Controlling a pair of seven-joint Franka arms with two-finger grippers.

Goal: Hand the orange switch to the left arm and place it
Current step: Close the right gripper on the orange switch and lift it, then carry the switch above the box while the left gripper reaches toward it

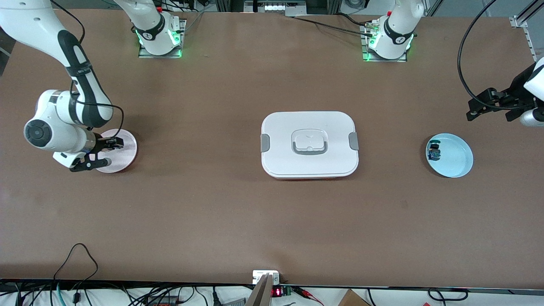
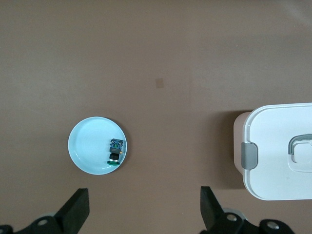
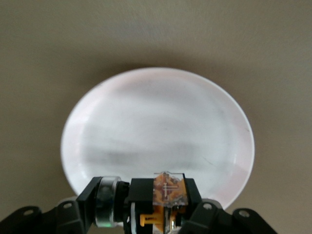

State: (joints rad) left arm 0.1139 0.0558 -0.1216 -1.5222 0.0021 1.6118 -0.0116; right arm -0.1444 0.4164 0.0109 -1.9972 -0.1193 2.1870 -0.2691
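My right gripper (image 1: pixel 106 153) is shut on the orange switch (image 3: pixel 163 197), a black-bodied part with orange and clear pieces, and holds it low over the pink plate (image 1: pixel 126 145) at the right arm's end of the table. In the right wrist view the plate (image 3: pixel 156 126) holds nothing else. The white lidded box (image 1: pixel 309 144) with grey clips sits mid-table between the two plates. My left gripper (image 1: pixel 479 107) is open and empty, up in the air near the light blue plate (image 1: pixel 458 160). Its fingers (image 2: pixel 78 207) stand wide apart.
The light blue plate (image 2: pixel 90 146) holds a small switch with a blue body and green top (image 1: pixel 434 151), which also shows in the left wrist view (image 2: pixel 115 150). The box's corner (image 2: pixel 278 156) shows there too. Cables lie along the table's front edge.
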